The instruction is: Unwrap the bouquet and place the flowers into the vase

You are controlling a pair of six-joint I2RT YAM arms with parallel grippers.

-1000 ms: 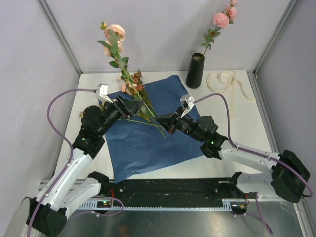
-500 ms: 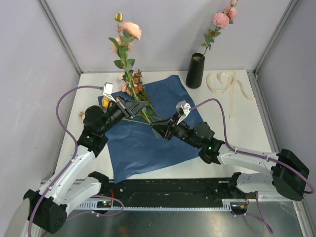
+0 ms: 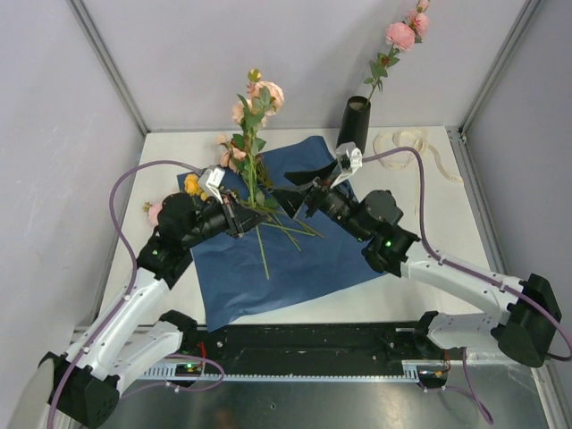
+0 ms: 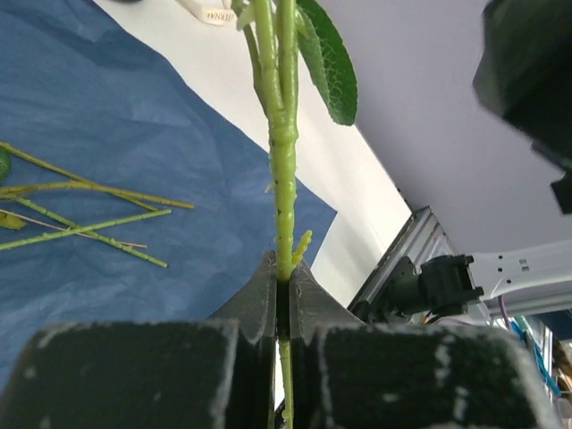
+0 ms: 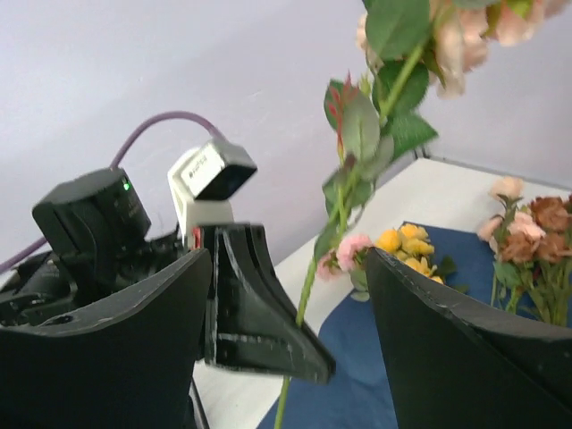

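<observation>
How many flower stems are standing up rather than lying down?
2 stems: one stands in the vase, one is held upright by the left jaws. Other stems lie on the paper, some perhaps hidden.

Both arms [image 3: 134, 313] pair white lower links with black joints, black wedge-shaped fingers [image 5: 465, 349], purple cables [image 5: 170, 114] and white wrist cameras [image 5: 210, 170].

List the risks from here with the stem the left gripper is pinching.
The left gripper pinches the rose stem far below its blooms, so it may swing or slip. The open right gripper sits close beside it and could snag leaves. The narrow vase already holds a pink rose, so insertion may miss.
</observation>
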